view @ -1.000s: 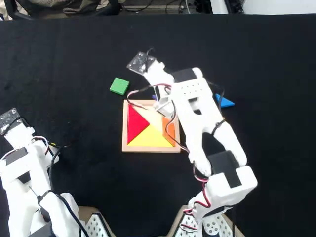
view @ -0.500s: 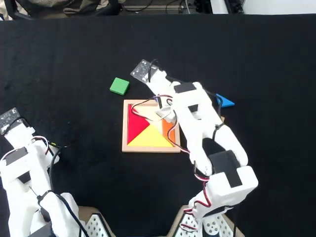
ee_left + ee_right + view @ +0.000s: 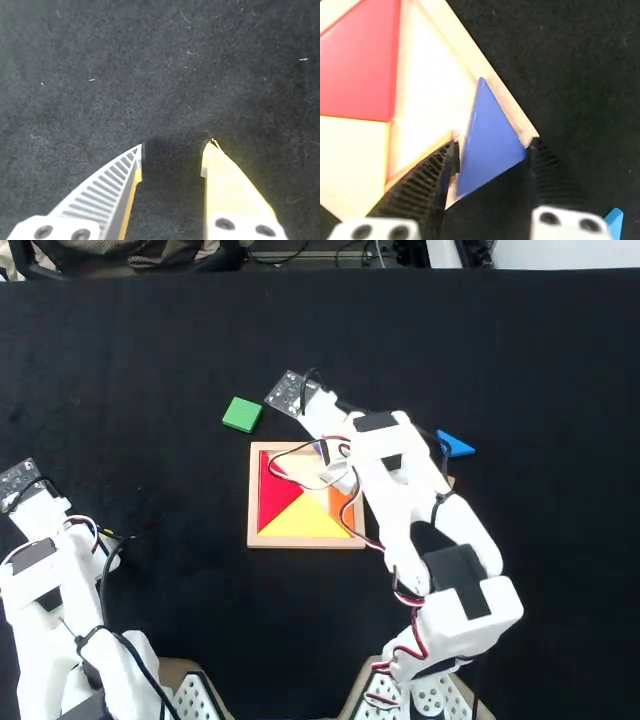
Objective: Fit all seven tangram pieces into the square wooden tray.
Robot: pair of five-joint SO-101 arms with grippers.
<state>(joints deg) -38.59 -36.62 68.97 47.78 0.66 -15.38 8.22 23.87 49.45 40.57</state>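
Three pieces (image 3: 300,520) lie in the tray (image 3: 305,542); our right fingers (image 3: 427,180) are open around a blue triangle (image 3: 490,135) at its corner. Our left fingers (image 3: 115,190) stand open; the green square (image 3: 241,414) waits outside.

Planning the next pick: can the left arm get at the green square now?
Probably yes, reach permitting: only bare cloth lies between left tool and green square; right tool is open around blue triangle at the tray.

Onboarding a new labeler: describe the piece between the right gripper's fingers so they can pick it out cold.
Find the wooden tray on the black cloth, then its far rim, where the right gripper sits. Between its open fingers, at the rim's corner, is a dark blue triangle. Its tray neighbours are a red triangle and a yellow triangle; the other blue piece is lighter and lies off the tray.
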